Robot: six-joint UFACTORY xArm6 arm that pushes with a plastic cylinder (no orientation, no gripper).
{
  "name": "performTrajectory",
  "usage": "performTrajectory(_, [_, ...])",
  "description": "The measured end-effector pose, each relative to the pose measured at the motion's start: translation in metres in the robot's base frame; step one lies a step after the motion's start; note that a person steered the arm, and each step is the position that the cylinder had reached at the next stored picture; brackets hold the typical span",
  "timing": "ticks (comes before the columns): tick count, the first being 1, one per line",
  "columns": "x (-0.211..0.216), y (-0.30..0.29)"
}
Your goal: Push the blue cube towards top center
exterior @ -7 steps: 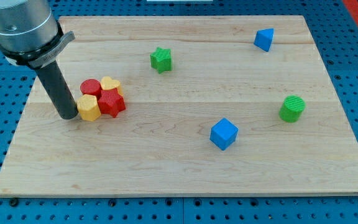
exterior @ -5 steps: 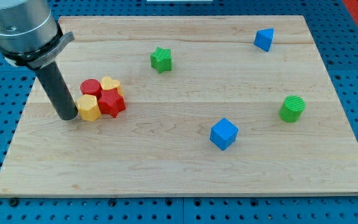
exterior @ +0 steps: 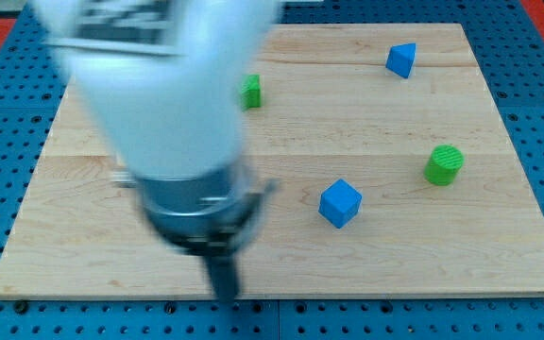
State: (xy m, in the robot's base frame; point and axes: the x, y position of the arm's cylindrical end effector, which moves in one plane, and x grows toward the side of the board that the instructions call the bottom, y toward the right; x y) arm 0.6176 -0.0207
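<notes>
Blurring across the table's [exterior: 499, 246] left half, the arm hides much of the surface, and my tip [exterior: 224, 295] sits at the bottom edge, left of centre. No jaws here, just the bare rod. The blue cube [exterior: 339, 203] rests right of centre, up and right of my tip, apart from it. A green cylinder [exterior: 444, 164] stands near the right edge, a second blue block [exterior: 401, 59] near the top right corner, and a green block [exterior: 251, 91] peeks out beside the arm.

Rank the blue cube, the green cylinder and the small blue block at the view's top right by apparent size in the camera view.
1. blue cube, largest
2. green cylinder
3. small blue block, smallest; it lies farther up the view, so distance may shrink it.
</notes>
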Motion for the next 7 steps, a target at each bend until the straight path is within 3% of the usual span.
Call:
performTrajectory(1, [-0.022, 0.093])
performTrajectory(2, [-0.069, 0.146])
performTrajectory(3, [-0.113, 0.156])
performTrajectory(6, [-0.044, 0.153])
performTrajectory(7, [-0.068, 0.130])
